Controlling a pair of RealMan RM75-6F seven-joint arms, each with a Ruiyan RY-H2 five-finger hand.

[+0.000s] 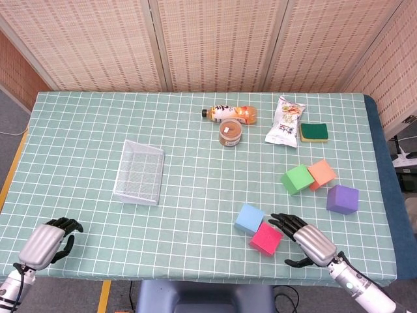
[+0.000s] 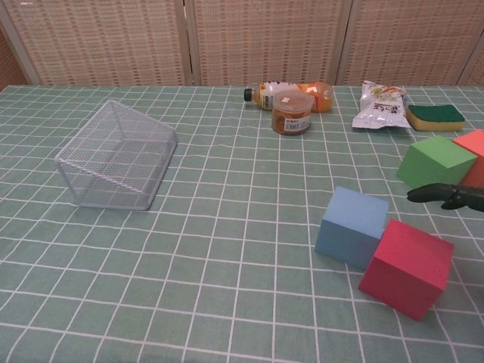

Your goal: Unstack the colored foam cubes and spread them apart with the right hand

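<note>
Five foam cubes lie on the checked table. A blue cube (image 1: 249,218) touches a pink-red cube (image 1: 266,238) near the front; in the chest view they are the blue cube (image 2: 352,226) and the red cube (image 2: 408,267). A green cube (image 1: 298,178) sits against an orange cube (image 1: 321,173), with a purple cube (image 1: 343,199) alone to the right. My right hand (image 1: 306,240) hovers just right of the red cube, fingers spread, holding nothing; its fingertips (image 2: 446,195) show at the chest view's right edge. My left hand (image 1: 47,240) rests at the front left corner, fingers curled in.
A wire basket (image 1: 139,171) lies on its side at centre left. At the back are a juice bottle (image 1: 229,113), a small jar (image 1: 230,132), a snack bag (image 1: 285,121) and a green-yellow sponge (image 1: 314,132). The table's front edge runs just under both hands.
</note>
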